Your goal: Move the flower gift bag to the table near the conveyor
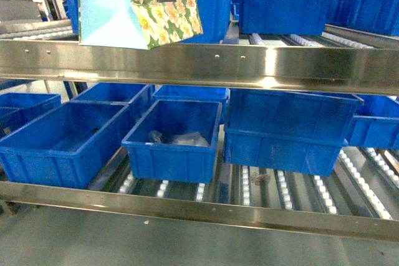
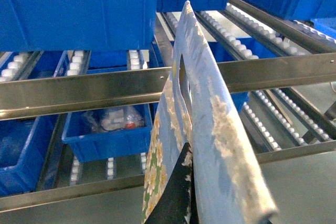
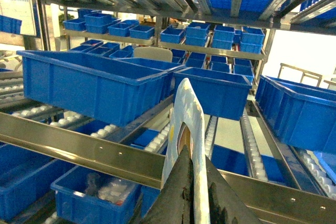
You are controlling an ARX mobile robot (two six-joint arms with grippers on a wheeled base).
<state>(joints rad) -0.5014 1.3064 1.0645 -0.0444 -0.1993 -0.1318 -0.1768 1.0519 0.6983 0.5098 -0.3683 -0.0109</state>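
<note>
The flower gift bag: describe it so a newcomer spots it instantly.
Start at the steel conveyor rack loaded with blue bins. Look to the upper left in the head view, above its top rail, where the flower gift bag hangs in the air. It alone is paper: light-blue side, white-yellow flowers on green.

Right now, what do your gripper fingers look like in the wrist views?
The left gripper shows one black, tapered finger. The right gripper shows two dark, rough-textured fingers narrowing to points. No cables or markings are visible, and neither arm appears in the head view.
</note>
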